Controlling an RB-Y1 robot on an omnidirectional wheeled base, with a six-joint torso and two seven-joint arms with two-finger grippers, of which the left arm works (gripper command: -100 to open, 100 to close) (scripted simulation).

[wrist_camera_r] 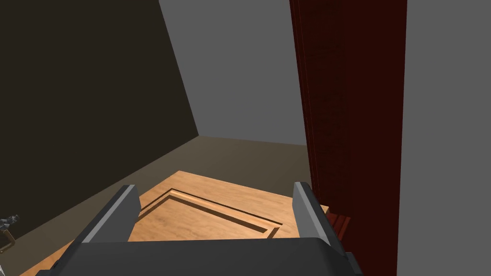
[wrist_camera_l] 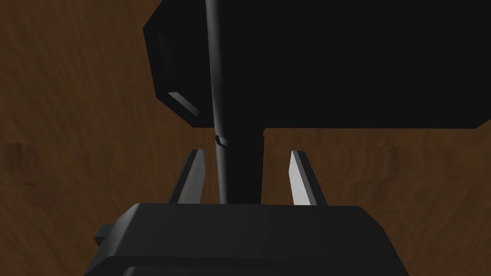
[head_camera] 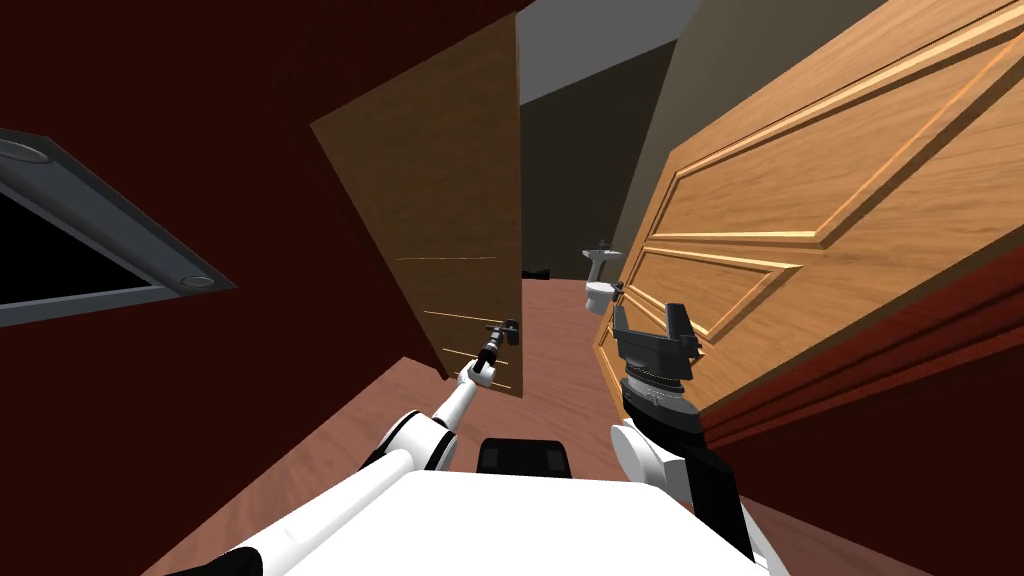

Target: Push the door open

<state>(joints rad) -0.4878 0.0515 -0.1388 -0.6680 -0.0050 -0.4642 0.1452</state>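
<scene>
A dark brown door (head_camera: 440, 200) stands partly swung open ahead on my left, its free edge toward the gap. My left gripper (head_camera: 508, 330) is stretched out at that door's black handle (head_camera: 512, 326). In the left wrist view the handle's stem (wrist_camera_l: 242, 163) runs between the fingers (wrist_camera_l: 301, 177), which are open with a gap on both sides of it, with the brown door face (wrist_camera_l: 72, 143) behind. My right gripper (head_camera: 650, 318) is open and raised in front of a light wood panelled door (head_camera: 820, 200), whose panel (wrist_camera_r: 216, 220) lies just beyond the open right gripper (wrist_camera_r: 213, 188).
Between the two doors a reddish wood floor (head_camera: 550, 340) leads to a room with a white washbasin (head_camera: 601, 262) and a toilet (head_camera: 598, 296). Dark red walls (head_camera: 250, 330) flank me; a dark red door frame (wrist_camera_r: 355, 120) is beside my right hand. A grey-framed black panel (head_camera: 90, 250) is on the left wall.
</scene>
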